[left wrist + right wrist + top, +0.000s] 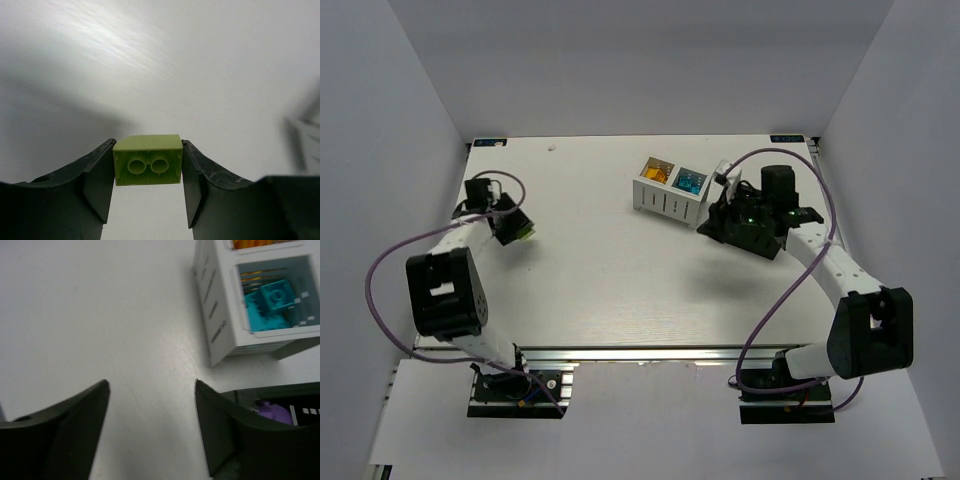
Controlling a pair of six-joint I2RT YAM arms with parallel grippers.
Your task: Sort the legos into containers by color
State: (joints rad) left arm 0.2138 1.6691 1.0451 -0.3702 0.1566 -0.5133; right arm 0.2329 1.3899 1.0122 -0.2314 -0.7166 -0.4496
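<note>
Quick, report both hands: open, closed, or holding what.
Left hand: closed on a lime green brick.
Right hand: open, holding nothing.

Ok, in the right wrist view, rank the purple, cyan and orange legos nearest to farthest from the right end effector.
1. Purple lego, in the black container beside the right end effector.
2. Cyan legos, in the white container, nearer compartment.
3. Orange legos, its farther compartment, top edge.
</note>
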